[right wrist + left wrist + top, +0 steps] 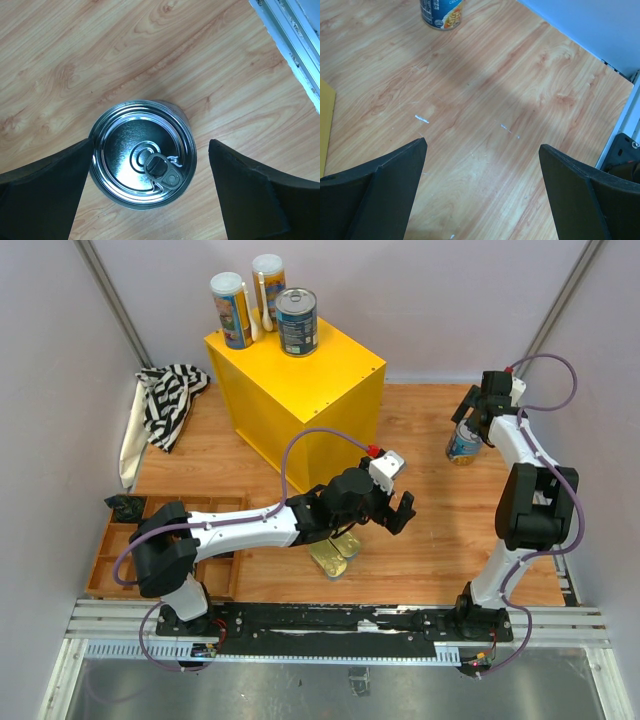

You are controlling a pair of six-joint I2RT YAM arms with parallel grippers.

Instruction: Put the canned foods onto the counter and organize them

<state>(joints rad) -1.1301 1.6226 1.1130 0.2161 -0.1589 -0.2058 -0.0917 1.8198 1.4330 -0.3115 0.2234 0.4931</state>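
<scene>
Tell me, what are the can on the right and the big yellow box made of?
The can looks like metal: its top is shiny, silver and ringed, with a pull tab. The yellow box is harder to judge: smooth, evenly coloured, slightly glossy faces suggest painted metal or wood, perhaps plastic.

Three cans [297,322] atop the counter [310,380]; a fourth can [463,443] right of it, flat tins [335,552] in front.
</scene>
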